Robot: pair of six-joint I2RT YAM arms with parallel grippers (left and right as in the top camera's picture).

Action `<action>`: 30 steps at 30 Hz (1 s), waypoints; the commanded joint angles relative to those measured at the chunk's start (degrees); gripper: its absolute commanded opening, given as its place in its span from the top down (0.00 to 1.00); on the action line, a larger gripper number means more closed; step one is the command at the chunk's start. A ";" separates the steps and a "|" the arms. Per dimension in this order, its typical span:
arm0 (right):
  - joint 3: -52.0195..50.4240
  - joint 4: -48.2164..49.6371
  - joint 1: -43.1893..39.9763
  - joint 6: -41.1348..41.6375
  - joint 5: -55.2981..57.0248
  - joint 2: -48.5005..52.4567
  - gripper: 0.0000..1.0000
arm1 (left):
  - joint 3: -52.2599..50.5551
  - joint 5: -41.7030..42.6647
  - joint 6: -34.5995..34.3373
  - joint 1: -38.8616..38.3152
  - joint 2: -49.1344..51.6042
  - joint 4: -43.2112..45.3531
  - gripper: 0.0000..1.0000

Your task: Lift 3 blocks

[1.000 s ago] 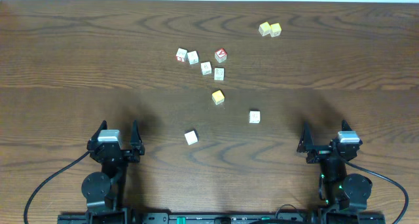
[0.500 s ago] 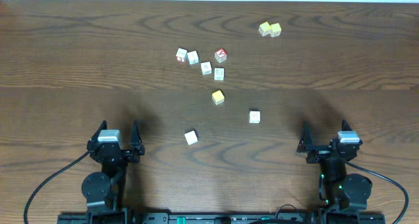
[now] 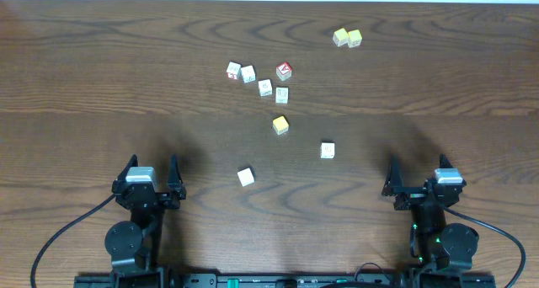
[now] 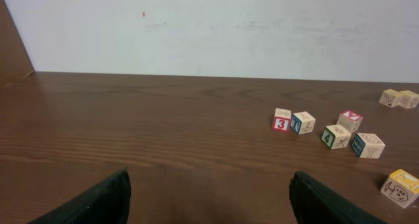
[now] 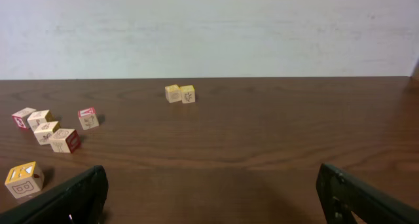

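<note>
Three blocks lie apart on the dark wooden table (image 3: pixel 101 77): a yellow-topped block (image 3: pixel 280 125), a white block (image 3: pixel 328 150) to its lower right, and a white block (image 3: pixel 245 177) nearest the front. The yellow-topped block also shows at the right edge of the left wrist view (image 4: pixel 400 187) and at the left edge of the right wrist view (image 5: pixel 24 180). My left gripper (image 3: pixel 152 163) rests open at the front left, well left of the nearest block. My right gripper (image 3: pixel 417 166) rests open at the front right. Nothing is between either pair of fingers (image 4: pixel 111 198) (image 5: pixel 340 191).
A cluster of pale cubes (image 3: pixel 257 80) with a red-faced cube (image 3: pixel 284 70) sits behind the three blocks. A pair of yellow cubes (image 3: pixel 347 38) lies at the back right. A white wall (image 4: pixel 209 27) rises behind the table's far edge.
</note>
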 commanded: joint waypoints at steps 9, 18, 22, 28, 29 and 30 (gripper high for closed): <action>-0.04 -0.24 -0.57 -0.09 0.31 -0.28 0.01 | -0.55 0.96 0.55 0.17 -0.28 -2.56 0.22; -0.04 2.86 -0.50 6.27 -4.98 -0.28 0.01 | -0.55 0.96 0.55 0.17 -0.28 -2.54 0.22; -0.04 4.44 -0.50 18.78 -18.88 -0.28 0.01 | -0.52 1.33 0.02 0.17 -0.28 -2.25 0.22; -0.04 10.62 -0.50 33.31 -20.00 -0.28 0.01 | -0.52 13.51 -6.40 0.17 -0.28 -0.94 0.22; -0.04 11.98 -0.50 35.60 -20.09 -0.28 0.01 | -0.52 13.73 -6.43 0.17 -0.28 -0.26 0.22; -0.04 13.99 -0.46 37.94 -20.06 -0.28 0.01 | -0.52 13.88 -6.45 0.17 -0.28 -0.20 0.22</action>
